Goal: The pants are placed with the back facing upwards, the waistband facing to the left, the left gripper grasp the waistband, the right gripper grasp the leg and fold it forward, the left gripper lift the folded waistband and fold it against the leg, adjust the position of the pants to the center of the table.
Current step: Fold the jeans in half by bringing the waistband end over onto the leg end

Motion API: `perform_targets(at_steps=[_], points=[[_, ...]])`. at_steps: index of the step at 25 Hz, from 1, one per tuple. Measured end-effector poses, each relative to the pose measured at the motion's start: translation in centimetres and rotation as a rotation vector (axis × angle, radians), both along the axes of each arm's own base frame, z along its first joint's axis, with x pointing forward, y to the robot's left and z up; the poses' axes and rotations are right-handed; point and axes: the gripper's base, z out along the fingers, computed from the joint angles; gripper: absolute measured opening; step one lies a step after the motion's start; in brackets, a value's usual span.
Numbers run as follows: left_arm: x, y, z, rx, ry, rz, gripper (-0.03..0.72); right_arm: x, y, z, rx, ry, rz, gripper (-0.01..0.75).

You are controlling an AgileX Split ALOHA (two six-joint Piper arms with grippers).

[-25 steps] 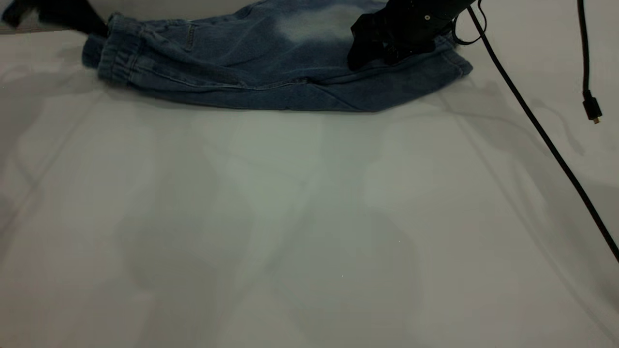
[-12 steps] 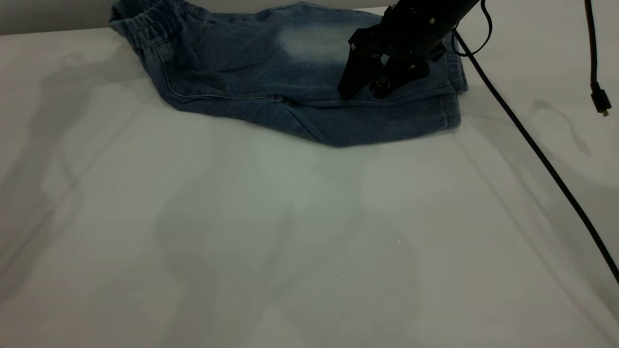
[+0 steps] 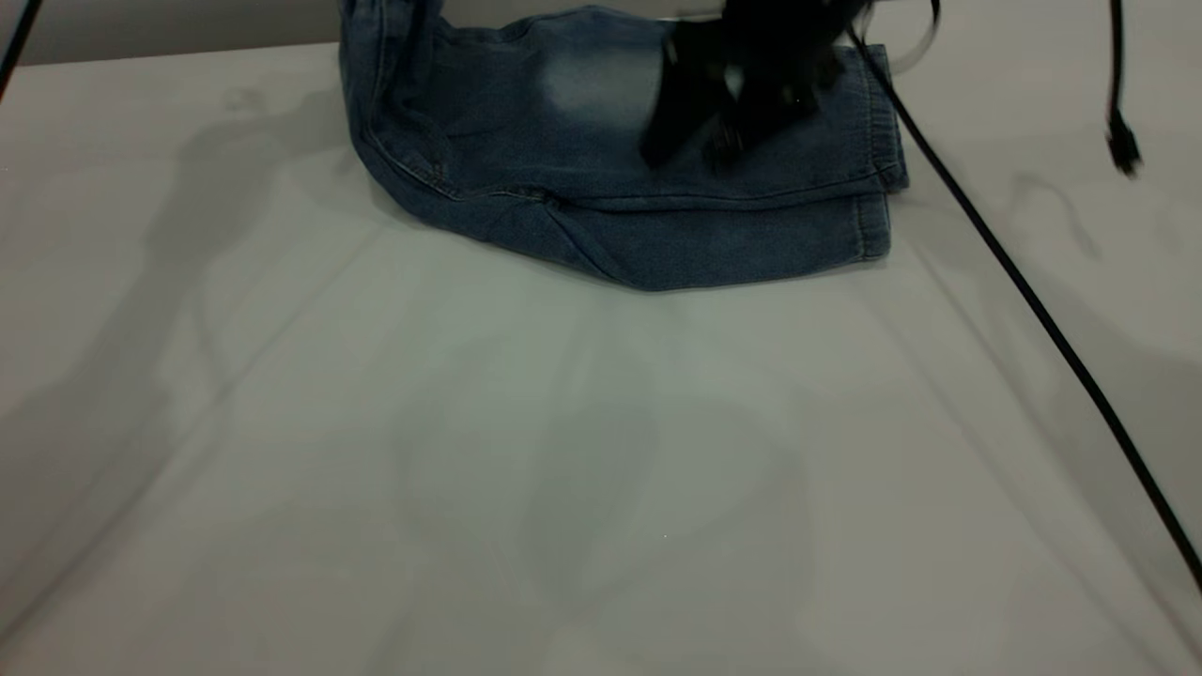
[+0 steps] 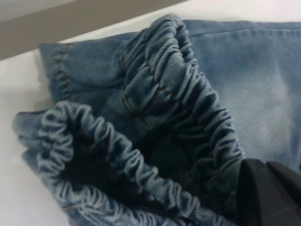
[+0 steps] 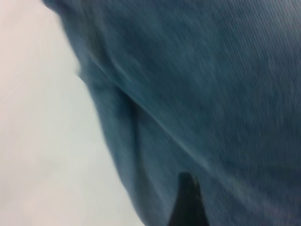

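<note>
The blue denim pants (image 3: 657,216) lie folded lengthwise at the far side of the table (image 3: 563,469). Their left end (image 3: 394,84) is lifted and runs up past the top edge of the exterior view. In the left wrist view the gathered waistband (image 4: 188,108) bunches up, and my left gripper (image 4: 265,165) is shut on it. The leg with the whitish faded patch (image 3: 601,84) faces up. My right gripper (image 3: 690,150) hovers just above that leg, open and holding nothing. One black fingertip (image 5: 187,188) shows over the denim (image 5: 211,94).
A black cable (image 3: 1033,300) slants from the right gripper across the table's right side. A second cable with a plug (image 3: 1122,150) dangles at the far right. Another thin cable (image 3: 14,47) crosses the top left corner. The leg hems (image 3: 878,197) lie at the pants' right end.
The waistband end has risen off the table and swung to the right, toward the legs. The right gripper has lifted slightly and shifted a little left over the leg.
</note>
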Motion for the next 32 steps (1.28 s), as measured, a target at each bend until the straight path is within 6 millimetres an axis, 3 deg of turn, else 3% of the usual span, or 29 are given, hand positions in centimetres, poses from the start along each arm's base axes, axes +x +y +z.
perform_targets(at_steps=[7,10,16,21,32], points=[[-0.3,-1.8,0.1,-0.002,-0.003,-0.028,0.024,2.8,-0.6,7.0,-0.134,-0.151,-0.034,0.467],[-0.5,-2.8,0.1,-0.003,-0.005,-0.047,0.024,3.8,-1.6,8.3,-0.239,-0.235,-0.093,0.467],[-1.0,-5.1,0.1,-0.006,-0.004,-0.089,0.024,4.1,-3.6,3.1,-0.496,-0.149,-0.109,0.467],[-1.3,-5.9,0.3,-0.008,-0.007,-0.106,0.024,4.0,-3.7,-0.4,-0.532,-0.094,-0.089,0.467],[-3.0,-11.5,3.5,-0.075,-0.101,-0.212,0.024,4.0,-3.4,-1.0,-0.490,-0.077,-0.100,0.467]])
